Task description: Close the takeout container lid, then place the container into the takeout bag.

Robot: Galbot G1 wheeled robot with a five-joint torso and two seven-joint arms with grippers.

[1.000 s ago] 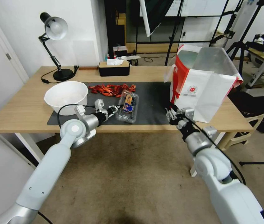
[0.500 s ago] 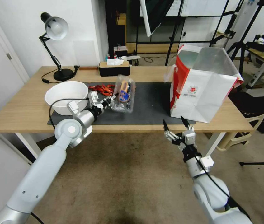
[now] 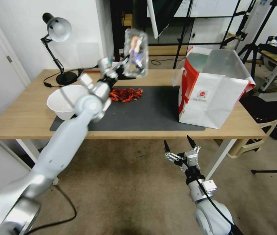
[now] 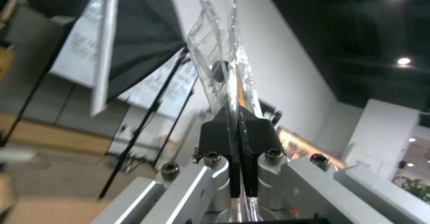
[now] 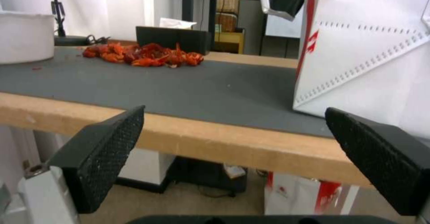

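left gripper high in the upper middle of the head frame, above the back edge of the table, fingers pressed together on the flat rim of the takeout container. container held up in the air, roughly upright and tilted, blurred; label in blue and orange on the closed lid facing the camera, dark berries faintly visible lower down. in the left wrist frame, clear plastic container edge-on, rising from between the two black finger pads, both halves pinched together at the rim.

takeout bag upright at the right of the dark mat, mouth open, silvery lining showing at the top, red side panel facing left, small red logo on the white front. container well to the left of the bag and higher than its rim.

right gripper low in the lower middle of the head frame, below and in front of the table edge, fingers spread wide apart, nothing between them. in the right wrist frame, gripper with both black pads far apart, table edge and the bag's white wall beyond.

white bowl at the left end of the mat, pile of red scraps behind centre, black lamp at upper left.
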